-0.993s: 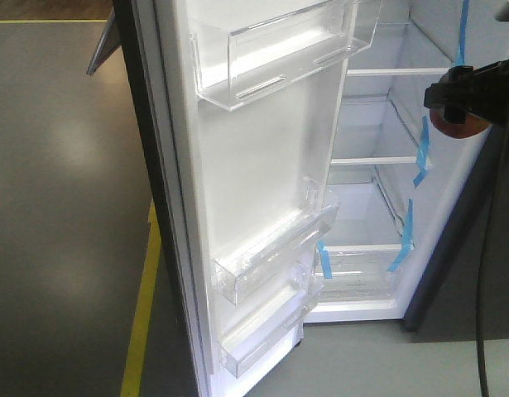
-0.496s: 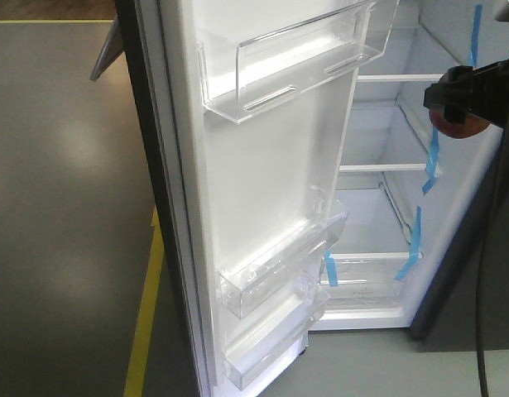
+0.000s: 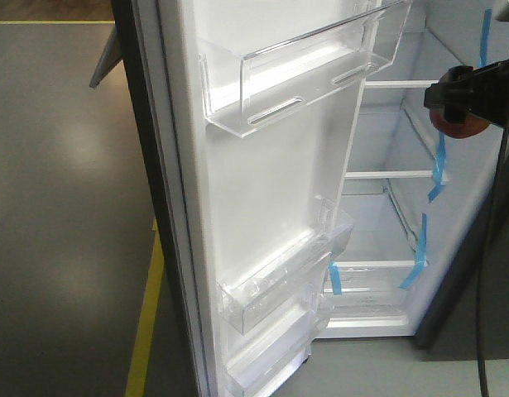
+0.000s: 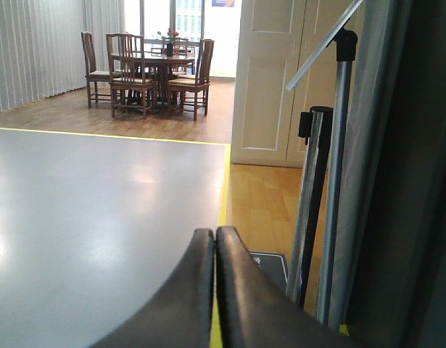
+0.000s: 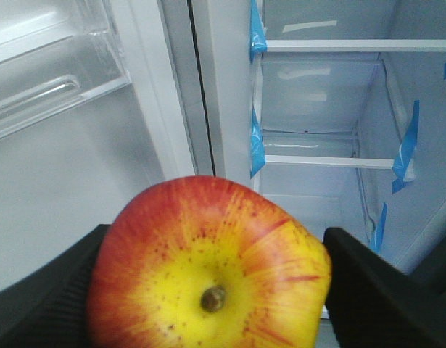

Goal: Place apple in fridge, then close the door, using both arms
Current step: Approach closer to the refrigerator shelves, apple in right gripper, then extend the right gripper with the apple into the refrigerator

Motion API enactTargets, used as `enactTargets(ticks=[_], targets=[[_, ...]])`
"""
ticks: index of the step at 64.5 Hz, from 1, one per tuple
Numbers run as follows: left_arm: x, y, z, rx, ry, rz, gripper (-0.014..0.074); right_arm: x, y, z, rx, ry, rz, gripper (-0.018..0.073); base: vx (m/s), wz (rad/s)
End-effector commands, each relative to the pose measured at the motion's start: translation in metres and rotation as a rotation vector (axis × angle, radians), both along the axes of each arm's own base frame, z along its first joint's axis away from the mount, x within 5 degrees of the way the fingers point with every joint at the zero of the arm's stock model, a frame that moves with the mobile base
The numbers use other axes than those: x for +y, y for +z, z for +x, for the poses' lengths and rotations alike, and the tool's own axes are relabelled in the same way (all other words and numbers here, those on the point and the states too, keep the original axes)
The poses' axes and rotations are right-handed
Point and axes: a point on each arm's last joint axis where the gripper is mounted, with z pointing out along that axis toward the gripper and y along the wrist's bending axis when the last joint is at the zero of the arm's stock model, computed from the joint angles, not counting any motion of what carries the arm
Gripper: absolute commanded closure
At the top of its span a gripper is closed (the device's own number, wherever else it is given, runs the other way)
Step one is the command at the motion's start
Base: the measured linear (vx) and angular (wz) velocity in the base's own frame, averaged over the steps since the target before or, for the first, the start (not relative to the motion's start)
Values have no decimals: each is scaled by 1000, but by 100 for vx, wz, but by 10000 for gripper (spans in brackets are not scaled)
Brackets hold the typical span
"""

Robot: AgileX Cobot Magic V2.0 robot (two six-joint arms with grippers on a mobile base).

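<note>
The right jaws clamp the smooth, round apple [image 5: 208, 268] by its sides, just outside the open fridge [image 3: 382, 219], facing its white shelves [image 5: 331, 161]. The door [image 3: 262, 190], with clear bins [image 3: 304, 74], stands wide. The left jaws are pressed together, empty, over the glossy floor [image 4: 99, 217].

Red-yellow apple [image 5: 208, 268] near open fridge [image 5: 331, 109]

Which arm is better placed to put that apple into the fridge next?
Right: the right gripper holds the apple, facing the open fridge and its shelves. The left gripper is shut, empty, facing the floor.
</note>
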Motion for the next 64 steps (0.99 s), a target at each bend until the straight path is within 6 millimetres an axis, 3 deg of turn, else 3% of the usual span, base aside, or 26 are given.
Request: enactTargets(ticks=[1,64], targets=[[-1,-2,0,-59,-18,-3,602,-1,27,-6,-136,-15,5,564,5,1],[-1,-2,0,-59,-18,-3,602,-1,27,-6,-136,-15,5,564,4,-1]])
